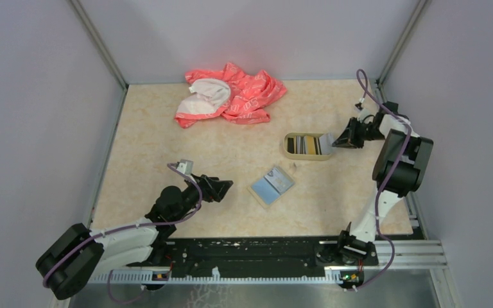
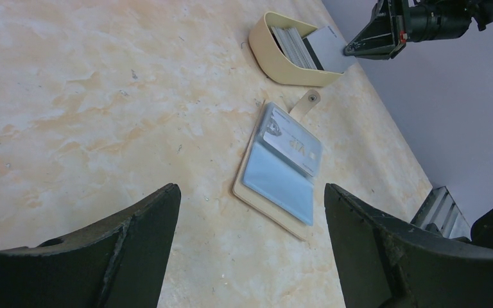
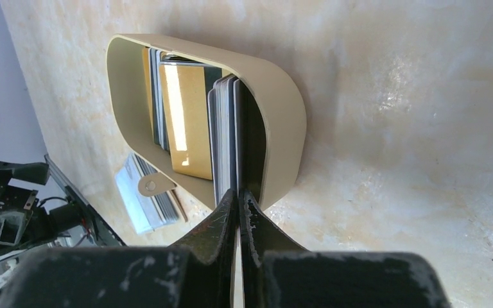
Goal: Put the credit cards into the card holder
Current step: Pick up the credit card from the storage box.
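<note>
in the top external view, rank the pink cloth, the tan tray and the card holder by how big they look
1. pink cloth, clearly the largest
2. tan tray and card holder: they look about alike in this view, so I leave them unranked against each other

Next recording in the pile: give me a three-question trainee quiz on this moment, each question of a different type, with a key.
1. True or false: the right pincer is shut on a card at one end of the tray.
2. Multiple choice: the card holder lies (a) folded shut, (b) open on the table, (c) inside the tray.
3. Fill in: the left pincer is ____ and holds nothing.
Key: 1 true; 2 b; 3 open.
</note>
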Tool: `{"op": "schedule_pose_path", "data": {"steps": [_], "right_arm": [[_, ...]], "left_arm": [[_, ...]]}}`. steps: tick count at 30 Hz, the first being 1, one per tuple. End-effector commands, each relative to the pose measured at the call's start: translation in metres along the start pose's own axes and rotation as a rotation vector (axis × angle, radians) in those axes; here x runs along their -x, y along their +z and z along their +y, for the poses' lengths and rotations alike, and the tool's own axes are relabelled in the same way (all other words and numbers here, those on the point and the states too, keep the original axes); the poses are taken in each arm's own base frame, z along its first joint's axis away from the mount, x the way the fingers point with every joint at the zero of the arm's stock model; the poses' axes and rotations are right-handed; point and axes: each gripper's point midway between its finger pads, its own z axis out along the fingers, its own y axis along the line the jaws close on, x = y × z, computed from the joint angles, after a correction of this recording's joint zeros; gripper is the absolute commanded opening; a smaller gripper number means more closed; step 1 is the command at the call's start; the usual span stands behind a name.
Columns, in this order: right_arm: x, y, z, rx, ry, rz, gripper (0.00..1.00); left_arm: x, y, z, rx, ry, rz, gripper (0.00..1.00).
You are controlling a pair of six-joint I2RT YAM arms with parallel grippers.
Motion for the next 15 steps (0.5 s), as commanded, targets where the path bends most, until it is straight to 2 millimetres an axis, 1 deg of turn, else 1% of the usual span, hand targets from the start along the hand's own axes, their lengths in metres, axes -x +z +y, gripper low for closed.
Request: {"op": "schedule_pose_path", "data": {"steps": [1, 9, 15], "right_arm": [[0.033, -0.028, 0.013, -0.051, -0.125, -0.128, 0.00], [0.042, -0.050, 0.021, -0.122, -0.194, -0.194, 0.00], [0.043, -0.059, 0.024, -0.124, -0.207, -0.215, 0.00]], "left_arm": [[0.005, -0.003, -0.001, -0.015, -0.003, -0.029, 0.88], [0.005, -0.003, -0.002, -0.016, -0.003, -0.029, 0.88], [0.004, -0.002, -0.001, -0.014, -0.002, -0.028, 0.88]]}}
